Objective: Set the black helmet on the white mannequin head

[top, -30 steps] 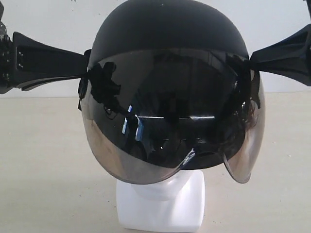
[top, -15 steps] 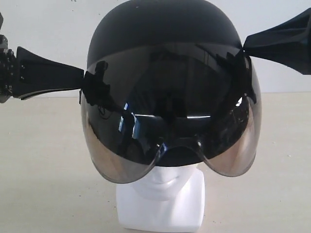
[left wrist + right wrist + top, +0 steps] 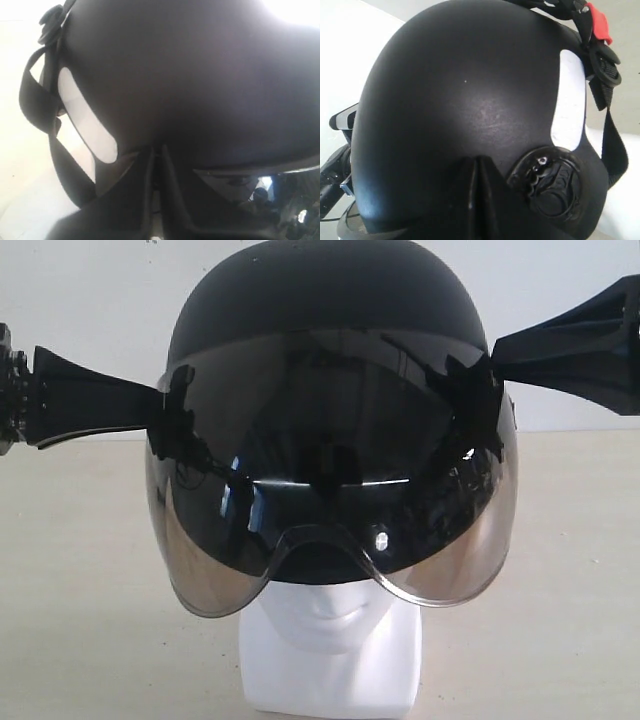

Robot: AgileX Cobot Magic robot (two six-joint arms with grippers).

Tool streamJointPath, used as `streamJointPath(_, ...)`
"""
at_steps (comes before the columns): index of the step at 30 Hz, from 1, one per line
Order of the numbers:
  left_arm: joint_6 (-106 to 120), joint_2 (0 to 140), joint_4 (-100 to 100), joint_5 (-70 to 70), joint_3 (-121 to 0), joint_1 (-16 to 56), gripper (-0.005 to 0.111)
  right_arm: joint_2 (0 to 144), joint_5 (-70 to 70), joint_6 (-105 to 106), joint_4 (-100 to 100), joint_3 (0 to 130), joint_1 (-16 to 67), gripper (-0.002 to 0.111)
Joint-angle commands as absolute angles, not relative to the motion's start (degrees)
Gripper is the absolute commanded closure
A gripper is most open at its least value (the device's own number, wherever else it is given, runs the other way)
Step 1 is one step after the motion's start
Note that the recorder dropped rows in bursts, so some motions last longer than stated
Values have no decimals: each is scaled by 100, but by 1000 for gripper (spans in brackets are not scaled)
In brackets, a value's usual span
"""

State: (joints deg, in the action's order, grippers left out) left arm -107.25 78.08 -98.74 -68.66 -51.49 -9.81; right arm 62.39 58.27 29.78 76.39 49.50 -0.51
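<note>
The black helmet [image 3: 330, 310] sits over the white mannequin head [image 3: 335, 625] in the middle of the exterior view and covers the head from the top down to about the nose. Below the dark visor [image 3: 330, 490] only the lips, the chin and the neck are seen. The neck stands on the pale table [image 3: 80, 620].

The left hand [image 3: 152, 408] is closed and presses against the helmet at one side. In its wrist view the two fingers are almost together against the shell, near a black strap [image 3: 35, 100]. The right hand [image 3: 500, 345] presses against the other side in the same way, just beside the round visor hinge [image 3: 552, 182].

Whether the helmet already rests with its weight on the head, I cannot tell.
</note>
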Motion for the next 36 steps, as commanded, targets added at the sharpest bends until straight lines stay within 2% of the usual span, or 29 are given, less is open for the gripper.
streamJointPath(1,-10680,7675,-9873,-6996,-5105,-954,102,6240,5936,2995,7368,4932,3,108)
streamJointPath(18,-10811,7465,-9830,-6996,-5271,-976,102,6059,5681,2795,6967,4932,0,108)
streamJointPath(27,-10861,7428,-9870,-6996,-5271,-1290,102,5877,5601,2766,6847,4932,0,108)
streamJointPath(32,-10903,6938,-9880,-6996,-5360,-1296,102,5593,5461,2707,6249,5075,-7,108)
streamJointPath(36,-11145,6203,-9995,-6996,-5608,-1284,102,5123,6173,2597,5842,5842,4,108)
